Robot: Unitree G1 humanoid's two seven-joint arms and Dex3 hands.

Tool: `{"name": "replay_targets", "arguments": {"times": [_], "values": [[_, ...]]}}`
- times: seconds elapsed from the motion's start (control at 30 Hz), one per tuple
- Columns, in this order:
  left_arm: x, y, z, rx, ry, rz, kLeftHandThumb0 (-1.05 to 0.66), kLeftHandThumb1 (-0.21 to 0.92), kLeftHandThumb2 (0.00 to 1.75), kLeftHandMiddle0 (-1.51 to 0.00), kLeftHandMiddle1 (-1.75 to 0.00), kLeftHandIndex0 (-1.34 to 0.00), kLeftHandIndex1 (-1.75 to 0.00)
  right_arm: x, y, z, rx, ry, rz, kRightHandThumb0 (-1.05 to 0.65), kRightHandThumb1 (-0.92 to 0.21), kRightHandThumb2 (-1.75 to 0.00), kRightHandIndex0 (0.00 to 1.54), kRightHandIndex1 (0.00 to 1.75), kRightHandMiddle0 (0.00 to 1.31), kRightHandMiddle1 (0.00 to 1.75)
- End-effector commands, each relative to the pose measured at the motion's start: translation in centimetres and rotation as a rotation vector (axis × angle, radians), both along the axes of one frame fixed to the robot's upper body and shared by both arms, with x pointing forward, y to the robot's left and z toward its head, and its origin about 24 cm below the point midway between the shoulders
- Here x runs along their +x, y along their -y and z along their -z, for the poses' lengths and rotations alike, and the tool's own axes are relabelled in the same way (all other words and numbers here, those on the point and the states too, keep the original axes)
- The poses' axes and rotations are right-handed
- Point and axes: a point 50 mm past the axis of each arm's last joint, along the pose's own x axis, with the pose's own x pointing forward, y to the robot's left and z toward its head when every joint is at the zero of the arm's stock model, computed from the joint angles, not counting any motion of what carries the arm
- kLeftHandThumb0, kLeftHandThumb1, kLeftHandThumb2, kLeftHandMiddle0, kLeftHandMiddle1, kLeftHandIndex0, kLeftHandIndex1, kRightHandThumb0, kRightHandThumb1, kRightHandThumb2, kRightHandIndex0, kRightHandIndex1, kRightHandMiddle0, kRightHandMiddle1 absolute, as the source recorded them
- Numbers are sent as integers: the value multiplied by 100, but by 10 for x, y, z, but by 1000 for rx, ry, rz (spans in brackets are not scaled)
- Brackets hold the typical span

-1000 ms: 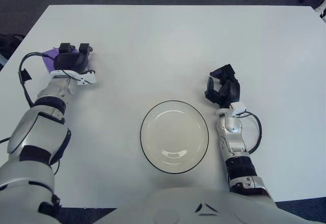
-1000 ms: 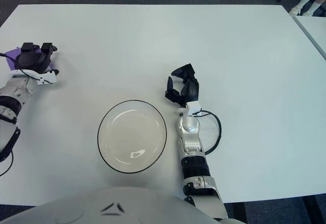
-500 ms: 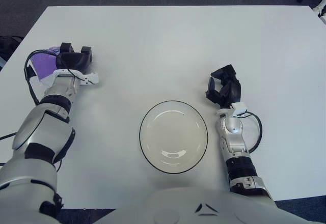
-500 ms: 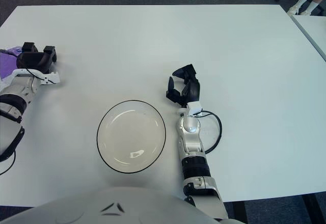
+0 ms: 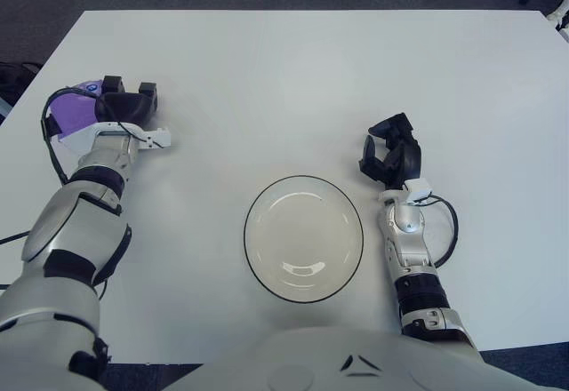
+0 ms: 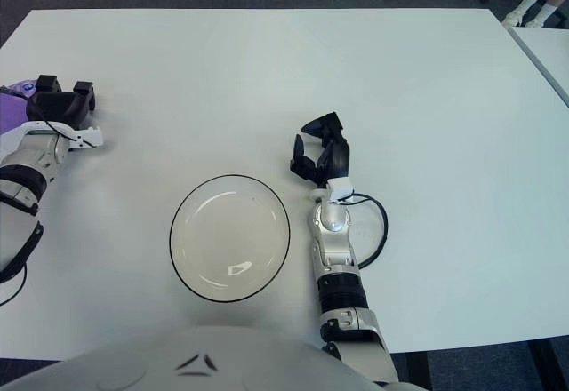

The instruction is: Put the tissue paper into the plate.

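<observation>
The left hand (image 5: 124, 107) is closing its fingers around the purple tissue paper (image 5: 69, 111) at the desk's (image 5: 293, 80) left edge, seemingly the grasping step, and next needs lifting it across into the plate (image 5: 303, 238), while the right hand (image 5: 391, 155) is idling curled and empty just right of the plate

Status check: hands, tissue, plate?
Left hand at purple tissue pack, far left, grasp unclear. Right hand idle beside plate. Plate empty.
</observation>
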Motion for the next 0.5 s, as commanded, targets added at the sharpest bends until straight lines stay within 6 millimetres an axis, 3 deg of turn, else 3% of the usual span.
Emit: {"name": "replay_targets", "arguments": {"times": [0.0, 0.47], "values": [[-32, 0, 55, -27, -199, -2, 0, 4, 160, -87, -160, -60, -175, -41, 21, 63, -9, -271, 70, -41, -54, -104, 63, 159, 44, 175], [-26, 3, 44, 10, -102, 58, 0, 3, 160, -88, -159, -61, -175, -40, 21, 64, -6, -271, 64, -41, -54, -104, 64, 157, 43, 175]]}}
